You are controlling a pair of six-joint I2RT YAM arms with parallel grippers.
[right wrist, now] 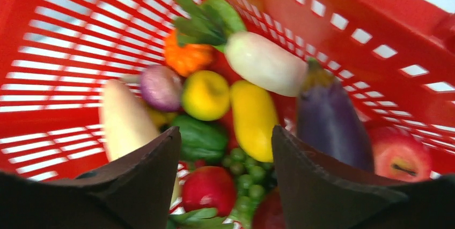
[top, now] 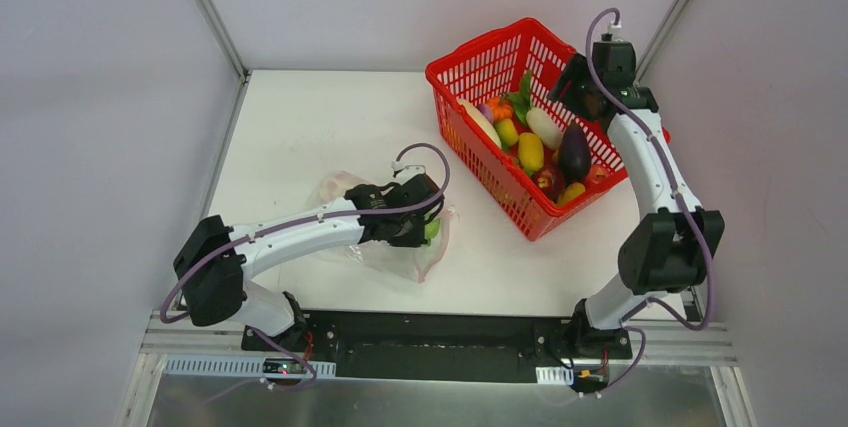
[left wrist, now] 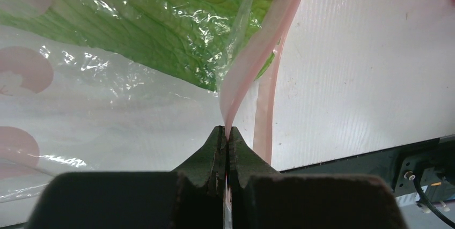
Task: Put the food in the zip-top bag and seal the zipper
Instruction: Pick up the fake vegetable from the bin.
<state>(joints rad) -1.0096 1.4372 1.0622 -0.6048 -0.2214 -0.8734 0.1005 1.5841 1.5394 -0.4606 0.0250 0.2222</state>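
Left wrist view: left gripper [left wrist: 227, 132] is pinching tight on the pink zipper [left wrist: 268, 41] of the zip-top bag [left wrist: 107, 105] lying on the table [left wrist: 375, 68], green leafy piece [left wrist: 177, 14] inside. Right gripper [right wrist: 225, 132] is hanging parted, empty, over food [right wrist: 205, 95] in the red basket [right wrist: 70, 36].

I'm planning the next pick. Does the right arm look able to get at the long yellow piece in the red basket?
Probably yes. The right gripper hangs open over the red basket, and the long yellow piece lies on top of the pile, nothing covering it.
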